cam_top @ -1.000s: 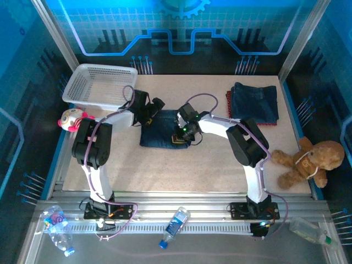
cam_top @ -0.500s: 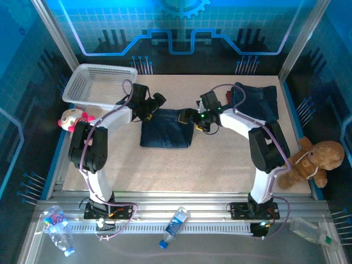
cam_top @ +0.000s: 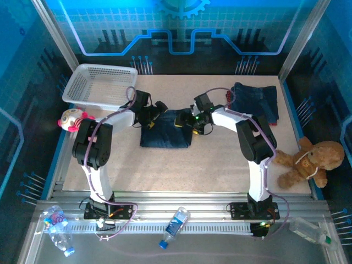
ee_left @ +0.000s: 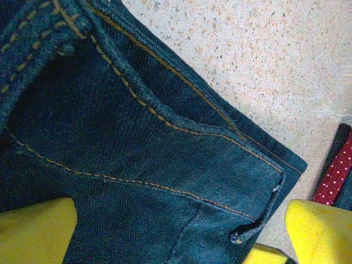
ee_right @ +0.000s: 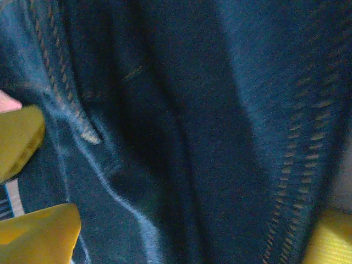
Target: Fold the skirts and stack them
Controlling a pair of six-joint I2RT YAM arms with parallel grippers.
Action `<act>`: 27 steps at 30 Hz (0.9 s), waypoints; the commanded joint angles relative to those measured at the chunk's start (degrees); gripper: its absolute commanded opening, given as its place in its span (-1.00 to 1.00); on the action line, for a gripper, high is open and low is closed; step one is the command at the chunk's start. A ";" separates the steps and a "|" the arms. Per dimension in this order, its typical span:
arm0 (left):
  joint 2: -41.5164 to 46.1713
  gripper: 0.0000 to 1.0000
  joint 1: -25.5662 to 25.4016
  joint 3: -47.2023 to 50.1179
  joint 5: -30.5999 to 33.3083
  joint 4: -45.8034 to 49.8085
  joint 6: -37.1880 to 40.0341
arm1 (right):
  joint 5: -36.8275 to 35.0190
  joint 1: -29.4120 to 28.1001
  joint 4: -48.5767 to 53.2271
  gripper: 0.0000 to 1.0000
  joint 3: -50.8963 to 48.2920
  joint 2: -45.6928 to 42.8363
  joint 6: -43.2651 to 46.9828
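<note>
A folded dark blue denim skirt (cam_top: 165, 135) lies mid-table. My left gripper (cam_top: 155, 113) hovers open over its far left corner; in the left wrist view its yellow fingertips (ee_left: 34, 228) stand wide apart above the stitched denim (ee_left: 137, 154). My right gripper (cam_top: 187, 119) is at the far right corner, open, with its yellow fingers (ee_right: 34, 234) spread over the denim (ee_right: 198, 137). A second denim skirt (cam_top: 254, 100) tops a stack at the back right, with a red skirt's edge (cam_top: 228, 101) showing under it. Red dotted fabric (ee_left: 336, 171) shows at the left wrist view's right edge.
A white mesh basket (cam_top: 99, 83) stands at the back left, with a pink-and-white plush toy (cam_top: 73, 117) beside it. A brown teddy bear (cam_top: 308, 160) lies at the right edge. Plastic bottles (cam_top: 176, 223) lie on the front rail by the arm bases.
My right gripper left the skirt's near right edge, opened, and swung to its far right corner. The left gripper shifted slightly and stayed open.
</note>
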State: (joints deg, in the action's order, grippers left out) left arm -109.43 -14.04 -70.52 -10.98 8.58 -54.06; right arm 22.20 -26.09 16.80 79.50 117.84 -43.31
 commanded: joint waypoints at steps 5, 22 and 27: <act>-0.09 0.98 -0.15 4.91 -1.10 1.20 -1.57 | 5.84 -3.37 -5.19 0.87 0.75 2.97 -0.62; 5.80 0.98 1.16 4.91 -3.93 1.09 -0.35 | 2.25 -3.47 -8.05 -0.84 0.53 4.81 -1.93; 16.85 0.98 2.72 3.57 3.04 7.56 5.92 | -6.12 0.85 13.79 -1.00 7.35 -2.90 18.15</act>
State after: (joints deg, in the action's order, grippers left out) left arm -100.09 -12.38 -66.48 -11.35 10.44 -52.38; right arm 21.69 -28.27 16.56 82.00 121.23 -38.72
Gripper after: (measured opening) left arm 0.990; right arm 0.140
